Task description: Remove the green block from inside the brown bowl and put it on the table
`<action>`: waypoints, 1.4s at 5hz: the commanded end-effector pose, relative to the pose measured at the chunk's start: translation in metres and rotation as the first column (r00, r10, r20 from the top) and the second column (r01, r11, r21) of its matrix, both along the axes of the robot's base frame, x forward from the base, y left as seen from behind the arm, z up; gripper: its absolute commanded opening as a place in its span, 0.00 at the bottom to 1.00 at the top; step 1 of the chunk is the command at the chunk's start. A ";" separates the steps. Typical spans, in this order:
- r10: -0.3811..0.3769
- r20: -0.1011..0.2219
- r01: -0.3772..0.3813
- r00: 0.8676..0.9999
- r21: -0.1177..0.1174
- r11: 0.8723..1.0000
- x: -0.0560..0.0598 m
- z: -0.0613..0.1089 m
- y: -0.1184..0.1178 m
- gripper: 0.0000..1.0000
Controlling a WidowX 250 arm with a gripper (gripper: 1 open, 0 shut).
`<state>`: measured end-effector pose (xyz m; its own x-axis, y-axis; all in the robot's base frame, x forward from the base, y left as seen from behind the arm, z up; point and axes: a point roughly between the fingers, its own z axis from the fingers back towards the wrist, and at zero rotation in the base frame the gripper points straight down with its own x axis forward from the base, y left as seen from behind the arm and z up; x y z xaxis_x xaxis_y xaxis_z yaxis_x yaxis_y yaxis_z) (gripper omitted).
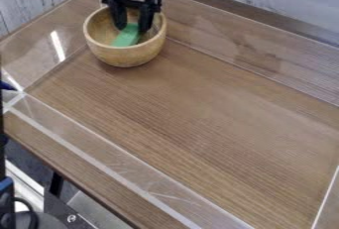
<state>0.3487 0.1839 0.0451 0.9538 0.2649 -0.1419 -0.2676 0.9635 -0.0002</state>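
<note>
The brown bowl (pixel 111 55) stands at the far left of the table (pixel 199 114). Inside it the green block (pixel 125 40) leans against the far wall, with its upper side showing. My black gripper (pixel 135 23) reaches down into the bowl from above. Its two fingers have drawn in against the upper end of the block, shut on it. The block's top end shows between the fingers.
A low clear acrylic rim (pixel 79 139) runs along the table's edges. A grey plank wall (pixel 284 0) stands behind the table. The wood-grain surface stretches right and forward of the bowl.
</note>
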 end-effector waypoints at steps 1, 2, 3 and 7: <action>0.009 0.079 -0.012 0.997 0.040 0.999 0.009 0.025 0.009 0.00; 0.010 0.091 -0.013 0.996 0.032 0.999 0.009 0.031 0.008 0.00; 0.011 0.104 -0.014 0.995 0.024 1.000 0.008 0.037 0.006 0.00; 0.006 0.198 -0.001 0.980 -0.026 1.000 0.005 0.086 -0.002 0.00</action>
